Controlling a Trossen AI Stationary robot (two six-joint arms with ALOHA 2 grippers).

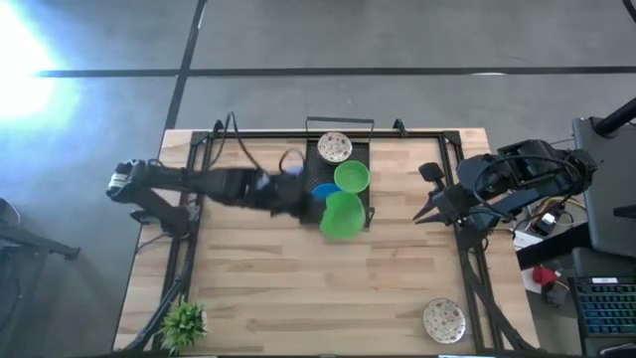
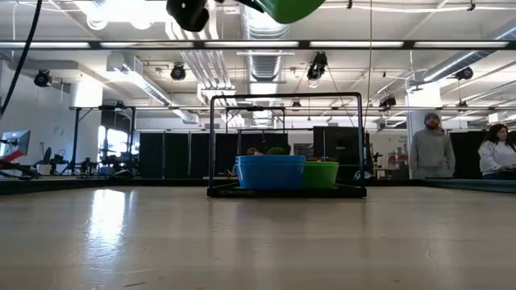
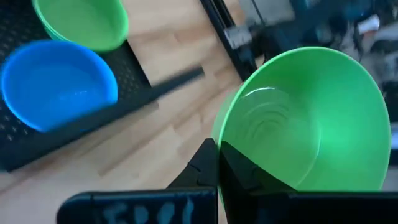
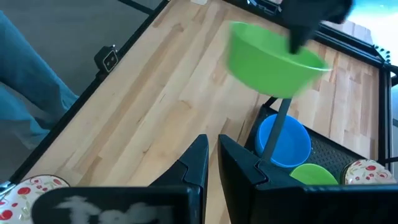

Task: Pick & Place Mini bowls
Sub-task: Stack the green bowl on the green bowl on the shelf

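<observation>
Wooden worktop (image 1: 298, 288) under ceiling lights. Potted plant (image 1: 183, 323) at front-left corner. Left gripper (image 1: 298, 202) clenched on rim of green bowl (image 1: 343, 215), held raised above the worktop at the rack's front edge. Black wire rack (image 1: 363, 149) at back-centre holds blue bowl (image 1: 324, 191), second green bowl (image 1: 352, 177), floral bowl (image 1: 334, 147). Right gripper (image 1: 427, 212) waits near right edge, fingers nearly closed, holding nothing. Another floral bowl (image 1: 443, 320) near front-right corner.

In the low view, the raised green bowl (image 2: 292, 9) is cut by the top edge.
</observation>
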